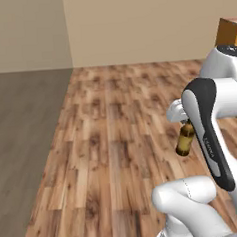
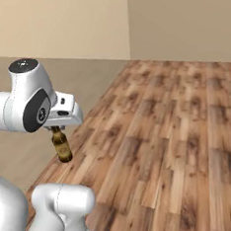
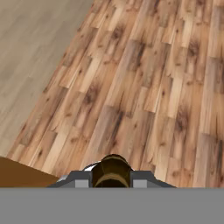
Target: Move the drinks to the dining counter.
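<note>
Overhead, fingers (image 3: pixel 112 183) pinch glossy brown beer bottle (image 2: pixel 62 147).

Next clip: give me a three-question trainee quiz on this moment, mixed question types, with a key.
1. True or false: the gripper is shut on the beer bottle.
2. The bottle hangs over: A) a marble counter B) the wooden floor C) a steel sink.
3. Fill in: the gripper grips the bottle at its ____.

Key: 1 true; 2 B; 3 neck.
</note>
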{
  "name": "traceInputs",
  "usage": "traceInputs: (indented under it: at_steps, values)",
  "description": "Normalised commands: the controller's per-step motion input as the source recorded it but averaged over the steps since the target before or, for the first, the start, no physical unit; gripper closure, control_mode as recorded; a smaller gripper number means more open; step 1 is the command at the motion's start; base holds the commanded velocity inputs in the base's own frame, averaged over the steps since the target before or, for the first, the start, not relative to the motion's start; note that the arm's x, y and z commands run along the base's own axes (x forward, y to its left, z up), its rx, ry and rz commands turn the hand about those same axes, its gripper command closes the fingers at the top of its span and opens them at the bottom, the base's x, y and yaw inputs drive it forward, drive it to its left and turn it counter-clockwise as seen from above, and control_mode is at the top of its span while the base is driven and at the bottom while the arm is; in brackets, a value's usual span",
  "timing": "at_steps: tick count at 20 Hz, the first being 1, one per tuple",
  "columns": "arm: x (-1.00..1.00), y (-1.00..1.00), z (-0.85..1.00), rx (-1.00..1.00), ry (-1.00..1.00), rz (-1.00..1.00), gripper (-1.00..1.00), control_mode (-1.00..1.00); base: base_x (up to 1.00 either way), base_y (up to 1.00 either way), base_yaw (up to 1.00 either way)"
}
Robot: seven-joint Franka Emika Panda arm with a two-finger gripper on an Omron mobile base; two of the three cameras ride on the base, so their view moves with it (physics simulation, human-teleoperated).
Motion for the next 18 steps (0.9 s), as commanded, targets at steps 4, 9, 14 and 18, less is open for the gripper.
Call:
traceInputs:
  at_steps: [4,9,14,18]
  values:
    - [0.00,0.00,0.00,0.00,0.00,0.00,1.00,1.00,0.10,0.12,-0.96]
    - [0.00,0.00,0.00,0.00,0.00,0.00,1.00,1.00,0.72,0.48,-0.74]
    - [0.00,0.00,0.00,0.00,0.00,0.00,1.00,1.00,1.00,0.88,-0.50]
    - [0.00,0.00,0.00,0.00,0.00,0.00,1.00,1.00,1.00,1.00,-0.39]
